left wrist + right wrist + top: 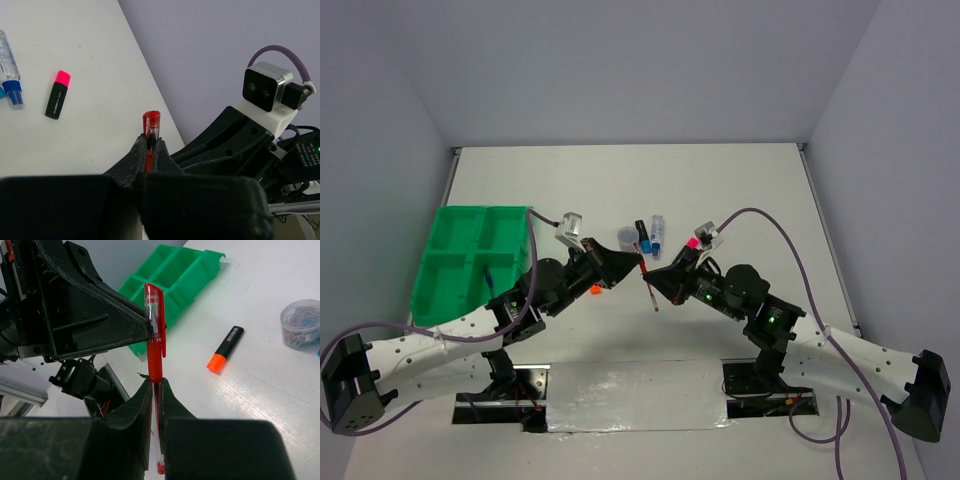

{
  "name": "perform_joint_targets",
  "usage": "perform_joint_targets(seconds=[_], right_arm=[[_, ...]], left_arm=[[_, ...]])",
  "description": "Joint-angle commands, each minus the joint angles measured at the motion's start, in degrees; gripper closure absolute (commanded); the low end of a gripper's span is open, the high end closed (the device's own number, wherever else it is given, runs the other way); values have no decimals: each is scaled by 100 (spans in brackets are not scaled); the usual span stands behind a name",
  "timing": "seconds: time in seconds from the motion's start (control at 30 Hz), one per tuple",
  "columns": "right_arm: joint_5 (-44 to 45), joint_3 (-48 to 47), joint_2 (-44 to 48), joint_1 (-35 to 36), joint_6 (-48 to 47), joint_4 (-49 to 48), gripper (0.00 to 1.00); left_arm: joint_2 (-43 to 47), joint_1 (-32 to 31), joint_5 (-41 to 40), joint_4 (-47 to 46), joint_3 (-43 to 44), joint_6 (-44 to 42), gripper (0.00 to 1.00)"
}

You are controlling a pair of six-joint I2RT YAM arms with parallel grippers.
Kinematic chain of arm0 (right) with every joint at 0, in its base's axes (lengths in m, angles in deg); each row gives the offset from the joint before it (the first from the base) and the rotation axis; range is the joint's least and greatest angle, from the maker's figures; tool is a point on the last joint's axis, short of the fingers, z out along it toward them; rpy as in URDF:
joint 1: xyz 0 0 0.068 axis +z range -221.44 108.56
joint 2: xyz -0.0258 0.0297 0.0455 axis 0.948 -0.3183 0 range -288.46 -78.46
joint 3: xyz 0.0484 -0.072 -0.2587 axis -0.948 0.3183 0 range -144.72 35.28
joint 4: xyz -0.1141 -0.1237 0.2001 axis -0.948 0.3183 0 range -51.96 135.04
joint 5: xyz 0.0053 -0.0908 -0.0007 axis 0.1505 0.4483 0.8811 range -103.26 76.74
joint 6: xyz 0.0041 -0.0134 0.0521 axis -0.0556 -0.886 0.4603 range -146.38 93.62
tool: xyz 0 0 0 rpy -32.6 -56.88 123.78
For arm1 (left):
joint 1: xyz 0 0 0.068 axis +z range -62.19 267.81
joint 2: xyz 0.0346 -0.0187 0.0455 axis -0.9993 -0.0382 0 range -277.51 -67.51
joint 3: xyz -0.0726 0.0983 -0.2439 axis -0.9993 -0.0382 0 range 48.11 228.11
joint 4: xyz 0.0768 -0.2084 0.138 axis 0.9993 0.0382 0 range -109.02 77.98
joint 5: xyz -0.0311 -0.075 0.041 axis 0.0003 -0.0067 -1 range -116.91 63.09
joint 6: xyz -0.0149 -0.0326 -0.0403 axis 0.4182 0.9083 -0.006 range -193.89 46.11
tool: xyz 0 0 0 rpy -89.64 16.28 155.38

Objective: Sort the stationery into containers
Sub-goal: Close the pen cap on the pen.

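We are in a robotics lab, looking at a test cell.
We see a left arm (440, 345) and a right arm (840, 350) bolted at the near edge of a white table (720, 190). Plain grey walls (620, 60) box it in left, right and far. Purple cables (775, 225) loop loose, and a wrist carries a camera (265, 90).

pen (155, 347): red, clear lower barrel
tray (470, 262): bright green
orange highlighter (225, 348): orange cap, black body
pink highlighter (58, 94): pink cap, black body
marker (10, 70): clear body, blue cap
fingers (132, 412): black
surface (720, 190): white
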Motion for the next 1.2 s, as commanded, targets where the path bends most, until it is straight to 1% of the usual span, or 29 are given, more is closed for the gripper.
perform_joint_targets(seconds=[0.0,0.1,0.17,0.3,0.4,0.57,0.6,0.63,0.87,1.0,1.17], right_arm=[[181,-271,25,-283,-413,-1296,100],[-3,-183,-36,-301,-774,-1649,100],[-231,-183,-80,-301,-1046,-1747,100],[-119,-218,-151,-301,-1136,-1721,100],[-118,-130,-177,-336,-1126,-2011,100],[-83,-559,-344,-397,-1363,-1573,100],[-118,-613,-335,-459,-1364,-1493,100],[-144,-692,-292,-485,-1355,-1362,100],[-162,-789,130,-521,-1197,-1010,100],[-250,-763,315,-512,-1057,-947,100],[-407,-666,307,-521,-933,-1176,100]], left_arm=[[-62,-269,620,-43,-68,55,100],[-53,-304,699,-192,-87,170,100],[-71,-312,752,-62,44,144,100],[26,-400,630,202,186,3,100],[0,-462,681,106,160,-67,100],[-150,-716,568,282,309,-471,100],[-150,-786,498,439,335,-515,100],[-141,-813,384,510,361,-620,100],[-1,-857,304,783,379,-1122,100],[8,-866,365,853,414,-1341,100],[-62,-875,559,695,406,-1421,100]])
